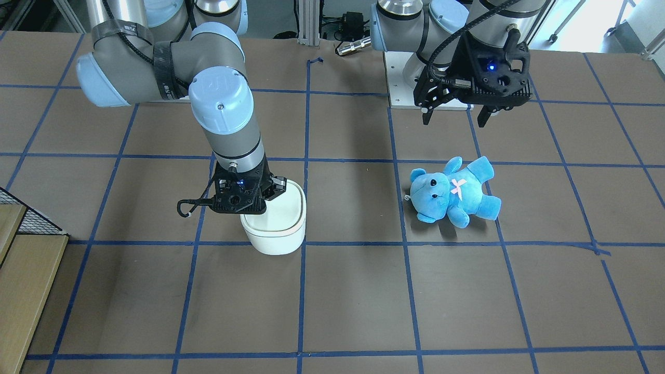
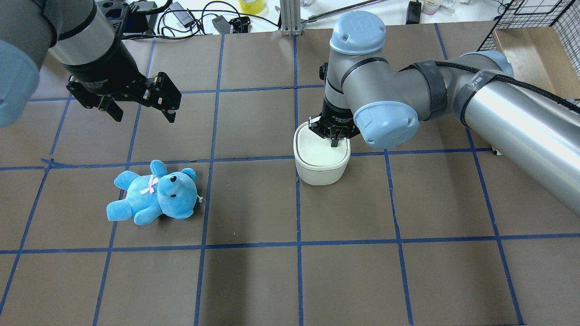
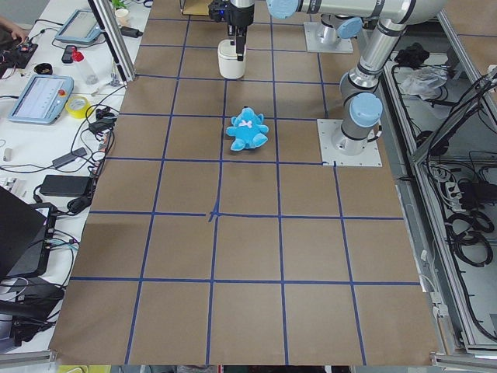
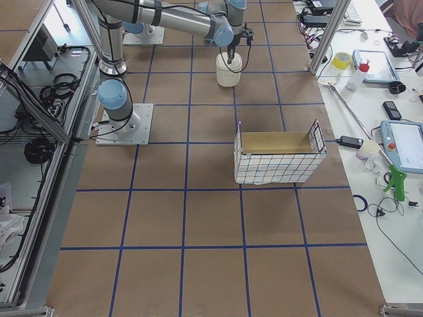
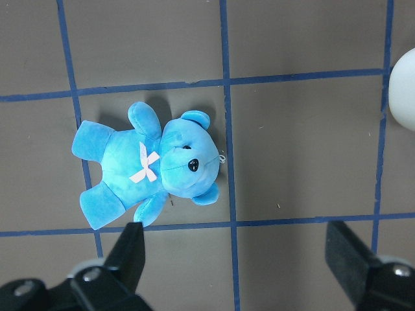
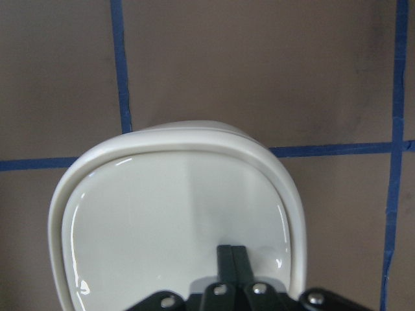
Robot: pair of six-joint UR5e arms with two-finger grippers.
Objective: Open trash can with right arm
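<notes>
The white trash can (image 2: 319, 171) stands near the table's middle, its flat pale lid (image 6: 175, 220) down. It also shows in the front view (image 1: 278, 231) and at the right edge of the left wrist view (image 5: 405, 91). My right gripper (image 2: 334, 142) points straight down, its fingers (image 6: 231, 256) shut together with the tips on the lid near its right edge. It holds nothing. My left gripper (image 2: 145, 117) hangs open and empty above the table, behind the blue plush bear (image 2: 154, 192), which lies on its back in the left wrist view (image 5: 149, 162).
A wire basket with a wooden floor (image 4: 277, 155) stands at the table's end on my right (image 2: 534, 45). The left arm's base plate (image 3: 349, 144) is near the bear. Benches with cables and devices line the far edge.
</notes>
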